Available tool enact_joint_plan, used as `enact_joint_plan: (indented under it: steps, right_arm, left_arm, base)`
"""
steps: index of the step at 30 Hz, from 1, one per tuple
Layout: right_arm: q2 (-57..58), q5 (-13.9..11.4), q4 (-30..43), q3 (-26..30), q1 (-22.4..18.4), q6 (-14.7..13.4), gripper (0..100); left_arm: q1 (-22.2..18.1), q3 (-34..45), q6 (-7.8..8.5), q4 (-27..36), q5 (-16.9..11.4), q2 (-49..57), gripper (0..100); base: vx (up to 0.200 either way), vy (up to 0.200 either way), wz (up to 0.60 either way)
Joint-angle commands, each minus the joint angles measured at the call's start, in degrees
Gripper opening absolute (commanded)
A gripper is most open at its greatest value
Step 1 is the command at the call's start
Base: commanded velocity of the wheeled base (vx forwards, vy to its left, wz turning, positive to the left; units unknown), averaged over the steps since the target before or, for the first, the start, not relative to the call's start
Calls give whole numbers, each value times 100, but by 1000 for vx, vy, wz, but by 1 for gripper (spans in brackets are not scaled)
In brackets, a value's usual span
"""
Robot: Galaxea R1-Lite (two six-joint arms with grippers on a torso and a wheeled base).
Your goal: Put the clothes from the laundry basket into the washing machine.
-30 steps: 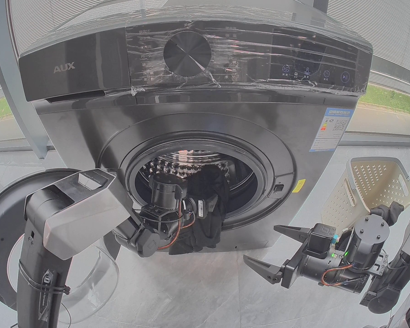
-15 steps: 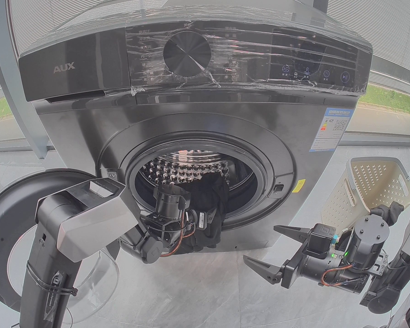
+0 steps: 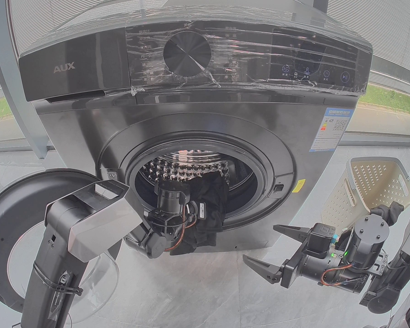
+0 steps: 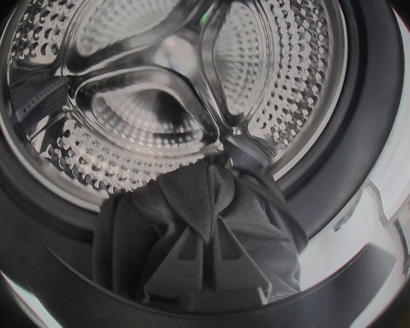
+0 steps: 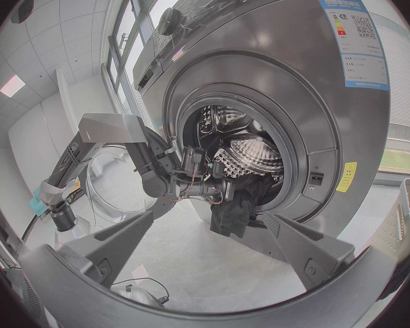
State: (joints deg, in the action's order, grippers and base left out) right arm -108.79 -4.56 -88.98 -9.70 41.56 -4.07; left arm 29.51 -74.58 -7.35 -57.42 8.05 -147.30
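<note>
A black garment (image 3: 212, 191) hangs over the lower lip of the washing machine's (image 3: 86, 128) round opening, part inside the drum and part drooping down the front. My left gripper (image 3: 208, 208) is at that lip, shut on the black garment. The left wrist view has its fingers (image 4: 187, 260) pinched together on the cloth (image 4: 259, 224), with the steel drum (image 4: 136, 110) beyond. My right gripper (image 3: 262, 243) stands open and holds nothing, low over the floor to the right of the opening. The laundry basket (image 3: 378, 183) stands upright behind it and has a black garment hanging over its front rim.
The washer's round door (image 3: 9, 233) is swung wide open at the left, beside my left arm. Grey tiled floor (image 3: 205, 288) spreads in front of the machine. Windows run behind and to the right.
My left arm's elbow has shifted right, and the wrist with the black garment has dropped slightly at the opening. The right arm has not moved.
</note>
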Motion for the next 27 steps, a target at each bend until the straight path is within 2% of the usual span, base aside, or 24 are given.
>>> enact_joint_plan:
  steps: [1, 8, 16, 17, 20, 25, 27]
  right_arm:
    - [-2, -1, -32, -14, 1, -6, 100]
    - [-2, -1, -41, -23, 28, 3, 100]
    - [-2, -1, -32, -23, 10, 3, 100]
    - [-2, -1, -41, -23, 10, -6, 100]
    - [-2, -1, -32, -23, 19, -6, 100]
    - [-2, -1, -32, -14, 10, -6, 100]
    - [-2, -1, -32, -14, 19, -6, 100]
  left_arm:
    - [-156, -689, -47, -156, 250, -71, 0]
    - [-288, -1595, -56, -437, 435, -229, 0]
    - [-271, -1621, -74, -586, 461, -282, 0]
    - [-262, -1586, -100, -595, 461, -282, 100]
    - [-236, -1428, -161, -586, 461, -238, 100]
    - [-183, -601, -161, -419, 364, 131, 100]
    - [-60, 128, -161, -182, 57, 333, 100]
  base:
    - [0, 0, 0]
    - [0, 0, 0]
    - [0, 0, 0]
    - [0, 0, 0]
    - [0, 0, 0]
    - [0, 0, 0]
    - [0, 0, 0]
